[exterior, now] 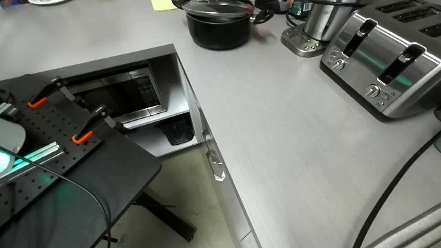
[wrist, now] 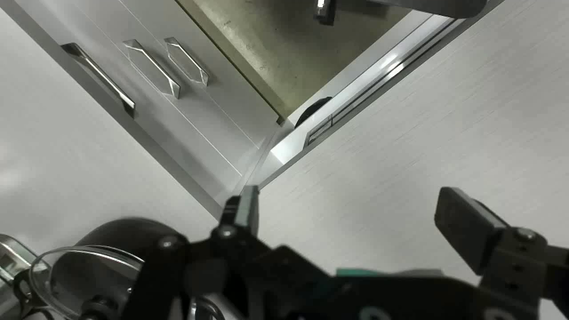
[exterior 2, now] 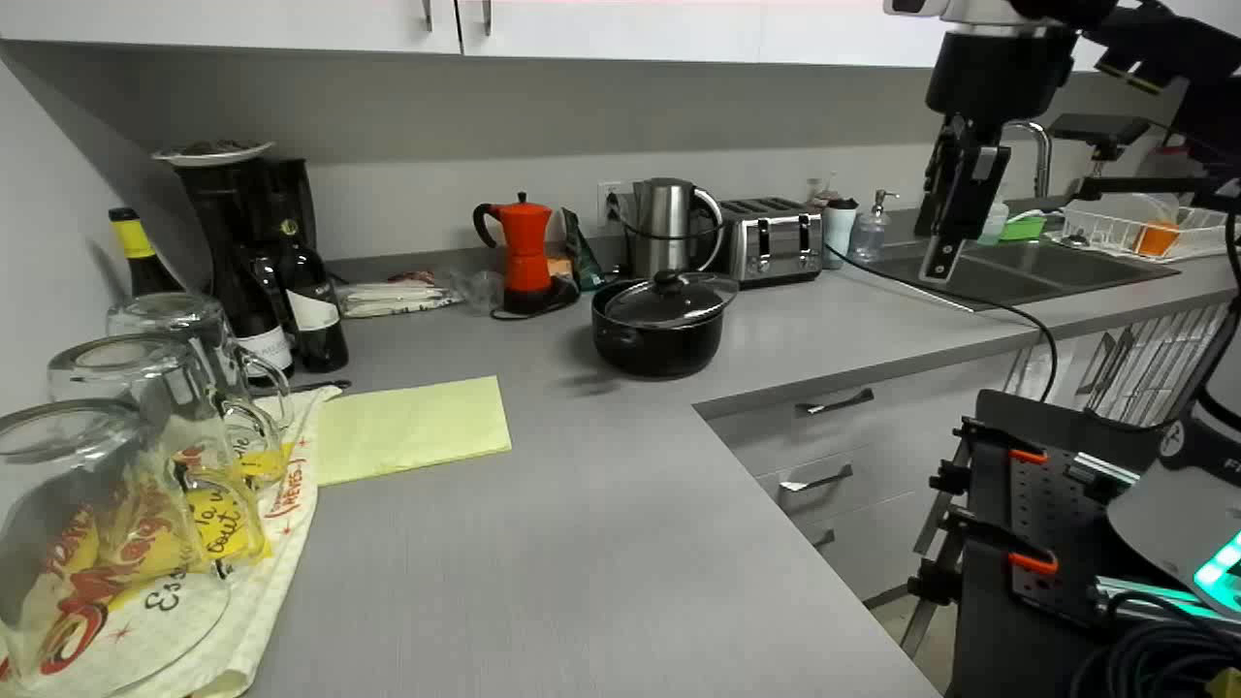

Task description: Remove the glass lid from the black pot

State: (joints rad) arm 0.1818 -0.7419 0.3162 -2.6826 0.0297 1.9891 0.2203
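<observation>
Hangs in the air with the gripper (wrist: 349, 206) parted wide. Below the gripper and well off to one side, see the glass lid (exterior 2: 652, 306) resting tilted on the black pot (exterior 2: 659, 354), overhanging its rim.

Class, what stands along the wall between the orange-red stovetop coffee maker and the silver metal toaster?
In an exterior view: a partly hidden tan item, a dark green packet and a shiny steel kettle.

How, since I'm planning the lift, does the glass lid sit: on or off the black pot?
On, but askew: in an exterior view, the glass lid overhangs one side of the black pot.
</observation>
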